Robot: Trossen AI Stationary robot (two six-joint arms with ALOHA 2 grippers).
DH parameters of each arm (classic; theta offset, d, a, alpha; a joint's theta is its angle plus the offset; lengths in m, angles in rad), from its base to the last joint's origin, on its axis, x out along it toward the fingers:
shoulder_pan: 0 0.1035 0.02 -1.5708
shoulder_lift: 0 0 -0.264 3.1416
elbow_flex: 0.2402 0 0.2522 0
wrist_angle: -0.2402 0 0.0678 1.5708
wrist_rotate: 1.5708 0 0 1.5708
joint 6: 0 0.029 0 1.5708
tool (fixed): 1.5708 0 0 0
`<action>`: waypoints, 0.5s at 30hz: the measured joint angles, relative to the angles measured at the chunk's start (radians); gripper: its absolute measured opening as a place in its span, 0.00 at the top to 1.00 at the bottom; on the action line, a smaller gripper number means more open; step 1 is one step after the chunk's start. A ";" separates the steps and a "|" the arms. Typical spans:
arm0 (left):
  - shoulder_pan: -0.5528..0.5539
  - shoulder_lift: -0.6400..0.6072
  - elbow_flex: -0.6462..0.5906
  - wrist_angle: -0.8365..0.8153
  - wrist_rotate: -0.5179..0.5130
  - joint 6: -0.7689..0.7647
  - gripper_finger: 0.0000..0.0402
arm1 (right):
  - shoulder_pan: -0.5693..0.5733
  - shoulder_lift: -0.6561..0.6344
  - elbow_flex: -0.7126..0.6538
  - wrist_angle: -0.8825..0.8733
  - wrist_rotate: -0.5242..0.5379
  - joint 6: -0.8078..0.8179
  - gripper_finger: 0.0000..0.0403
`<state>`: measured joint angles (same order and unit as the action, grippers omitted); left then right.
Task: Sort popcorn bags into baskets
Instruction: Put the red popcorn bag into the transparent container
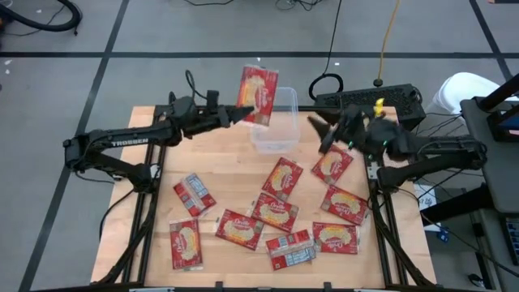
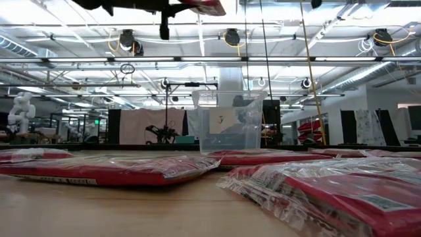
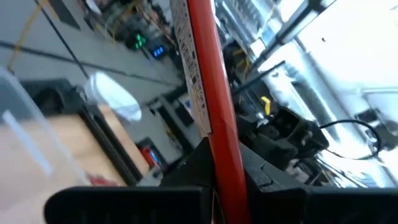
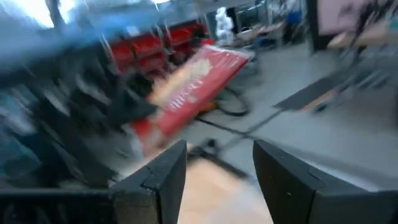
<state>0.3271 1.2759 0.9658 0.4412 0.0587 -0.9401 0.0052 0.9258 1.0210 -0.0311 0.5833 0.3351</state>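
My left gripper [image 1: 242, 113] is shut on one red popcorn bag [image 1: 258, 91], raised high over the far left part of the clear plastic tub [image 1: 274, 122]. In the low view the tub [image 2: 230, 122] stands on the table and the held bag [image 2: 200, 6] shows at the top edge. My right gripper [image 1: 319, 132] hovers open just right of the tub, touching nothing; its wrist view looks past its fingers [image 4: 214, 168] at the held bag [image 4: 193, 87]. Several more bags [image 1: 284, 177] lie flat on the table. My left gripper pinches the bag between its two fingers at the bag's edge [image 3: 219, 146], near a corner [image 1: 246, 112]. It reaches in roughly level from the table's left. The bag is lifted clear, printed face turned up, and sticks out past the fingers over the tub.
Loose bags are scattered over the near and right parts of the table, some face down with grey-white backs [image 1: 195, 193]. A dark keyboard-like box [image 1: 369, 101] sits at the far right edge. The table's far left part [image 1: 162, 146] holds only the left arm.
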 joint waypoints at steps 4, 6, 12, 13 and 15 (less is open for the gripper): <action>-0.005 0.070 0.053 0.010 -0.027 -0.011 0.93 | -0.138 0.008 0.000 0.000 -0.297 0.300 0.56; -0.020 0.119 0.076 0.050 -0.042 -0.006 0.93 | -0.192 0.033 0.000 -0.003 -0.445 0.419 0.56; -0.050 0.230 0.125 0.203 -0.063 0.003 0.93 | -0.288 0.109 0.000 0.001 -0.686 0.709 0.56; -0.050 0.242 0.127 0.222 -0.067 0.002 0.93 | -0.299 0.119 0.000 0.014 -0.694 0.728 0.55; -0.050 0.257 0.127 0.226 -0.086 -0.009 0.93 | -0.318 0.134 0.000 0.039 -0.721 0.748 0.54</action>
<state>0.2771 1.5332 1.0927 0.6674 -0.0272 -0.9489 -0.3130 1.0603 1.0206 0.0075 -0.1380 1.0836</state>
